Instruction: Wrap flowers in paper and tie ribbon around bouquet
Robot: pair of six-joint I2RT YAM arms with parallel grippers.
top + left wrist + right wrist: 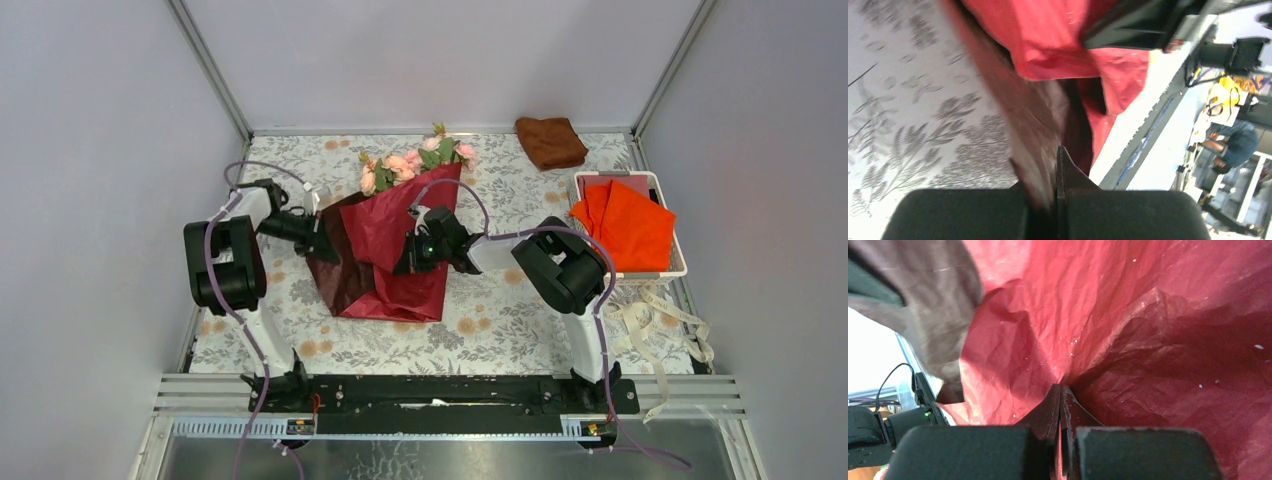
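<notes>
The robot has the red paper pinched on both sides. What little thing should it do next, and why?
Probably the left end effector should draw its dark flap of the paper across toward the right end effector, closing the wrap. Both are shut on the paper, the flowers poke out the top, yet the left side hangs open, and the ribbon lies untouched at the right.
</notes>
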